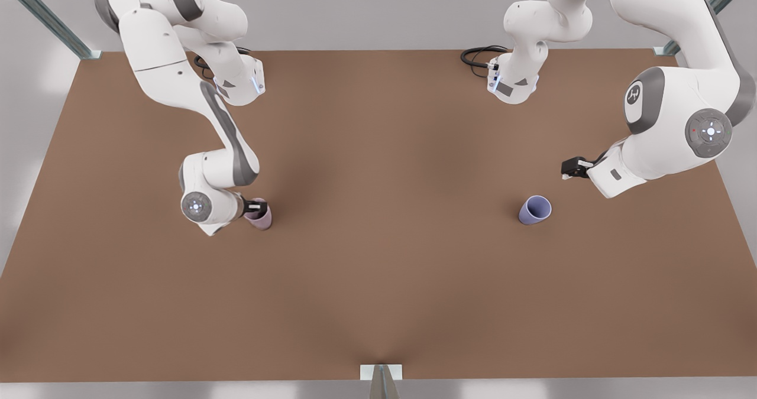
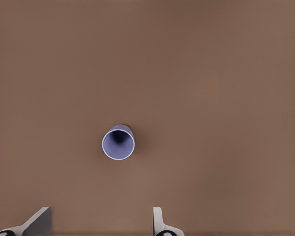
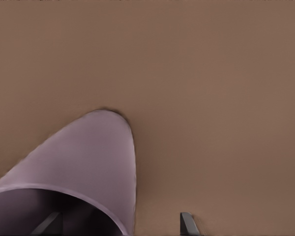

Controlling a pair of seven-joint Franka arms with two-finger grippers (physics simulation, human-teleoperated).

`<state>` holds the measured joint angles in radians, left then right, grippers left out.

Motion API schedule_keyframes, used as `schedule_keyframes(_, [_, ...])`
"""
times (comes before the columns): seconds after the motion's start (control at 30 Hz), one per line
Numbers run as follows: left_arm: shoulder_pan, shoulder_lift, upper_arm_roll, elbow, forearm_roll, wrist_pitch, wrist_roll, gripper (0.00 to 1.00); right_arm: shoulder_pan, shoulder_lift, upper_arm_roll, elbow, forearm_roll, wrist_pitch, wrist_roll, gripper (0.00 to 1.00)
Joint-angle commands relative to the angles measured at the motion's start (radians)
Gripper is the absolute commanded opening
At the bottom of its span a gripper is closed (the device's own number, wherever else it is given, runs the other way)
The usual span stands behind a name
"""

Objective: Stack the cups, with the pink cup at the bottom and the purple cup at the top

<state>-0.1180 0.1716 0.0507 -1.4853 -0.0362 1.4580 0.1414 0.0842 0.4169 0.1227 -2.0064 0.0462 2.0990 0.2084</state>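
Right gripper (image 1: 255, 208) straddles the pink cup's (image 1: 261, 216) rim, one finger inside, fingers spread; left gripper (image 1: 569, 168) waits open above the light, rigid purple cup (image 1: 535, 210).

**Arm and tool pose**

Right tool (image 1: 255, 208), on the white arm at the front view's left: lowered close to the surface, wrist bent low, dark fingers (image 3: 187, 223) straddling one wall of the pale pink-mauve tapered cup (image 1: 261, 216), one inside the rim and one outside.

Left tool (image 1: 569, 169), front view's right: raised, fingers (image 2: 159, 221) spread apart, nothing between them.
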Motion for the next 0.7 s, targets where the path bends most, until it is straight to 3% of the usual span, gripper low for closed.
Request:
schedule_keyframes(0.0, [0.000,0.000,0.000,0.000,0.001,-0.002,0.009,1.00,-0.001,0.008,0.000,-0.002,0.000,0.081,-0.009,0.74])
schedule_keyframes(0.03, [0.000,0.002,0.000,0.000,0.001,-0.002,0.007,1.00,-0.001,0.016,0.000,-0.003,0.000,0.101,-0.009,0.55])
schedule_keyframes(0.07, [0.000,0.002,0.000,-0.001,0.001,-0.002,0.007,1.00,-0.003,0.025,0.000,-0.002,0.000,0.105,-0.009,0.42])
schedule_keyframes(0.13, [0.000,0.003,0.000,-0.001,0.001,-0.002,0.007,1.00,-0.004,0.037,0.000,0.006,0.000,0.131,-0.007,0.21])
schedule_keyframes(0.47, [0.000,0.002,0.001,-0.001,0.002,-0.004,0.007,1.00,0.026,0.016,0.002,0.058,0.000,0.167,0.009,0.21])
schedule_keyframes(0.53, [0.000,0.003,0.001,-0.001,0.002,-0.001,0.009,1.00,0.028,0.022,0.077,0.130,-0.002,0.151,0.023,0.21])
schedule_keyframes(0.67, [0.000,0.009,0.001,-0.001,0.021,0.009,0.007,1.00,0.161,0.049,0.095,0.278,-0.002,0.118,0.319,0.21])
